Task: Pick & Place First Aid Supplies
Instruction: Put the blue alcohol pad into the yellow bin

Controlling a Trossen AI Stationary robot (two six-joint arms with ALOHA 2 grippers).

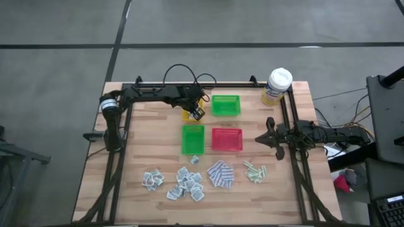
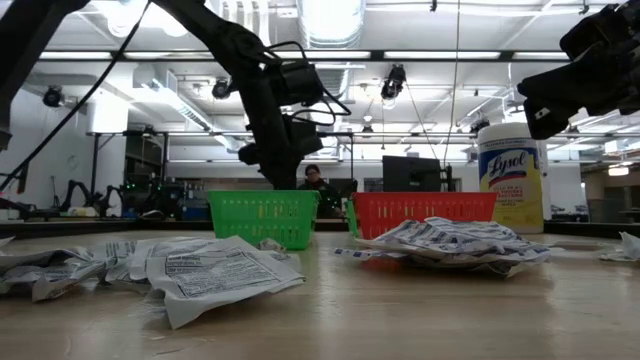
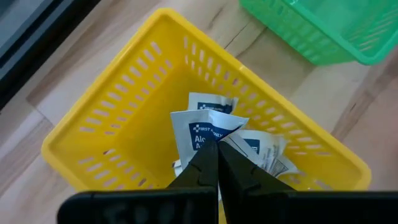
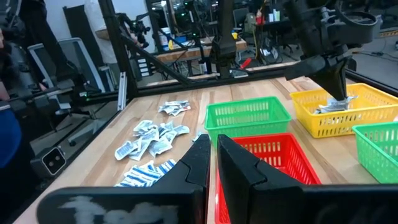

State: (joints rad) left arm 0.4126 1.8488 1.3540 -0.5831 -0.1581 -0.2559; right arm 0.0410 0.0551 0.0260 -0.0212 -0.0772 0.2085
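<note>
- My left tool point(image 3: 217, 163) hangs over the yellow tray point(image 3: 124, 118) at the far side of the surface point(image 1: 132, 157), its fingers pressed together on a white-and-blue sachet point(image 3: 202, 129) — the packet stands up from the tips, with other sachets lying under it in the tray.
- From the right wrist view I see that same tool point(image 4: 339, 93) reaching down into the yellow tray point(image 4: 367, 118), just beside the far green tray point(image 4: 379, 149).
- My right tool point(image 4: 211, 163) waits near the right edge of the surface, its fingers close together with only a thin slit between them and nothing in them.
- Near green tray point(image 1: 193, 139) and red tray point(image 1: 226, 139) sit side by side in the middle; the far green tray point(image 1: 225, 105) is behind them, next to the yellow one.
- The rest of the supplies lie along the near edge: white-grey sachets point(image 1: 152, 179) in a small heap on the left, a bigger heap point(image 1: 188, 185) beside it, blue-and-white pads point(image 1: 220, 174) — then pale green strips point(image 1: 254, 170) on the right.
- One sachet point(image 1: 194, 160) lies alone just in front of the near green tray.
- A yellow canister point(image 1: 276, 86) with a white lid stands at the far right corner.
</note>
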